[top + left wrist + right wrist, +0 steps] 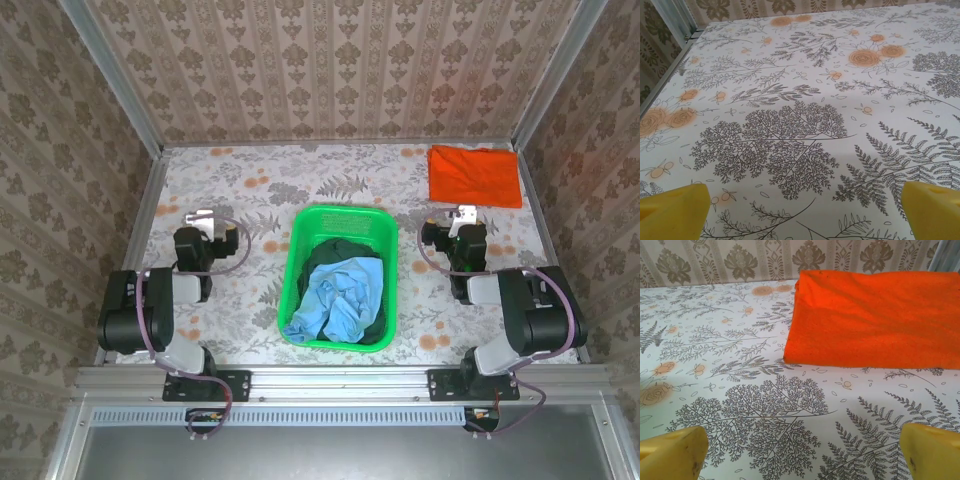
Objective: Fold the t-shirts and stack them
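Observation:
A folded orange-red t-shirt [475, 176] [875, 320] lies flat at the table's far right corner. A light blue t-shirt [340, 297] sits crumpled in a green plastic basket [300, 245] at the table's middle, on top of a dark garment [338, 250]. My left gripper [200, 217] [802, 212] hangs open over bare tablecloth left of the basket, its yellow fingertips [672, 210] wide apart. My right gripper [462, 214] [802, 452] is open too, right of the basket and just short of the orange-red shirt, nothing between its fingertips [932, 450].
The table [250, 180] wears a floral and fern-print cloth. Patterned walls [330, 60] close in the back and both sides, with metal rails [150, 195] along the edges. Both arm bases [190, 375] are bolted at the near edge.

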Robot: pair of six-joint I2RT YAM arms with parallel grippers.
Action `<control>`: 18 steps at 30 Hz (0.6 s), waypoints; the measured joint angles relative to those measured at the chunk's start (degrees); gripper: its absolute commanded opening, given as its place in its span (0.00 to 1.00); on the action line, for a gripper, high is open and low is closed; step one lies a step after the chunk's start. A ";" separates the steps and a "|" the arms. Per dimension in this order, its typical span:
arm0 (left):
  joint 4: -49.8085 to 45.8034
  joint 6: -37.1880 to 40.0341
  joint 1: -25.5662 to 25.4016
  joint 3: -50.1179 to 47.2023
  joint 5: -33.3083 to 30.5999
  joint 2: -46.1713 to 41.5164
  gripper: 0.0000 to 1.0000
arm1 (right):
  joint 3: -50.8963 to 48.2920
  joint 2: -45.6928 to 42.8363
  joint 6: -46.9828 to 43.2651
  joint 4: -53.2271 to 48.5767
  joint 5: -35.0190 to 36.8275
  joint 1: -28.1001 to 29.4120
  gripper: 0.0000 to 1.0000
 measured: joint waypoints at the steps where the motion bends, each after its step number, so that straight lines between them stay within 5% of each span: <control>1: 0.00 0.02 0.00 0.00 0.17 0.00 1.00 | 0.00 0.00 0.00 0.00 0.00 0.00 1.00; 18: -0.02 0.00 0.00 0.00 0.37 0.00 1.00 | 0.37 0.00 0.00 -0.17 -0.04 0.00 0.99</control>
